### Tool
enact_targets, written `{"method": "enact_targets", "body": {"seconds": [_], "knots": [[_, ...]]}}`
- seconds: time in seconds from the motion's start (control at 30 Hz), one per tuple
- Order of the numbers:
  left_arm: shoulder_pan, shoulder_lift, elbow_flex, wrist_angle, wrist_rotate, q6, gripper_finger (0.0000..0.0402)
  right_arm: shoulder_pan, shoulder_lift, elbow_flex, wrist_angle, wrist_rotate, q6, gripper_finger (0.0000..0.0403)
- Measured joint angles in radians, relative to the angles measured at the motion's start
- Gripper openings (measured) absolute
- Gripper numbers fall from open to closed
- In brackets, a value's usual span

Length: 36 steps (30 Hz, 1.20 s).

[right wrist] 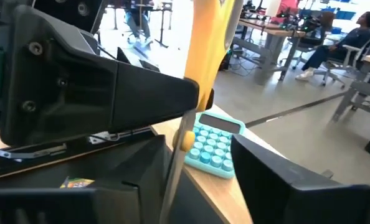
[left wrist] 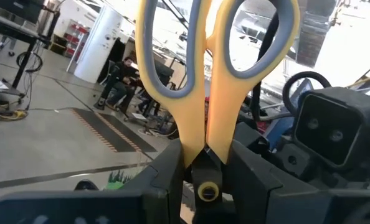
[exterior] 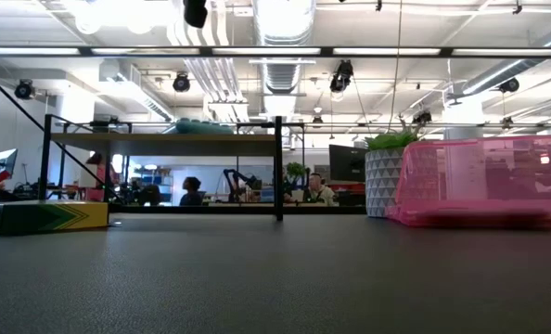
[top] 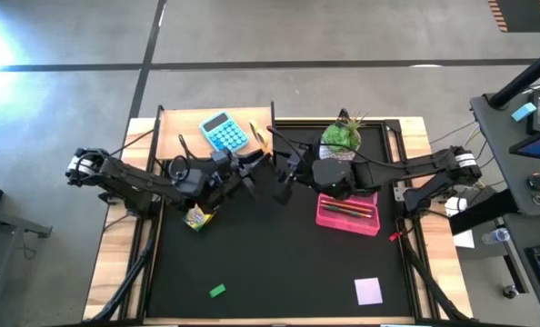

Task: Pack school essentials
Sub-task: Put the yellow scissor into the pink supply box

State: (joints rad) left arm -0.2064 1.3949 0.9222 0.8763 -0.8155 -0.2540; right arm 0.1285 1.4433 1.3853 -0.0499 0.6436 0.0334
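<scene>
Left wrist view shows the left gripper (left wrist: 207, 180) clamped on the yellow-handled scissors (left wrist: 213, 74) above the mat, left of the pink tray (top: 347, 216) — the right gripper (top: 284, 177), fingers spread, should close squarely on them before the left lets go.

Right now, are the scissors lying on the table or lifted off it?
Lifted: the scissors stand handles-up in the left gripper, shut on them near the pivot, above the table.

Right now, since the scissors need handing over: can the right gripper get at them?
Probably yes. The left gripper clamps the scissors near the pivot, leaving the handles free. The right gripper is open right at them, the scissors already between its fingers, with nothing in the way.
</scene>
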Motion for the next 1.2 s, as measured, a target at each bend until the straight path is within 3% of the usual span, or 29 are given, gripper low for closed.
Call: {"method": "enact_targets", "body": {"seconds": [0.4, 0.6, 0.77, 1.0, 1.2], "knots": [[0.000, 0.000, 0.000, -0.004, -0.003, 0.001, 0.0082, -0.002, 0.000, 0.000, 0.004, 0.000, -0.008, 0.0024], [0.000, 0.000, 0.000, -0.003, -0.003, 0.000, 0.0087, -0.003, -0.001, 0.000, 0.000, -0.023, -0.004, 0.0017], [-0.001, 0.000, 0.000, -0.005, 0.064, -0.002, 0.0131, -0.004, -0.026, 0.001, -0.089, -0.052, 0.057, 0.0015], [0.001, -0.001, 0.000, -0.003, 0.125, -0.001, 0.0205, -0.014, -0.131, 0.001, -0.328, -0.048, 0.136, 0.0013], [0.002, -0.003, 0.000, -0.114, 0.118, -0.003, 0.0227, -0.015, -0.274, 0.001, -0.665, -0.067, 0.300, 0.0013]]}}
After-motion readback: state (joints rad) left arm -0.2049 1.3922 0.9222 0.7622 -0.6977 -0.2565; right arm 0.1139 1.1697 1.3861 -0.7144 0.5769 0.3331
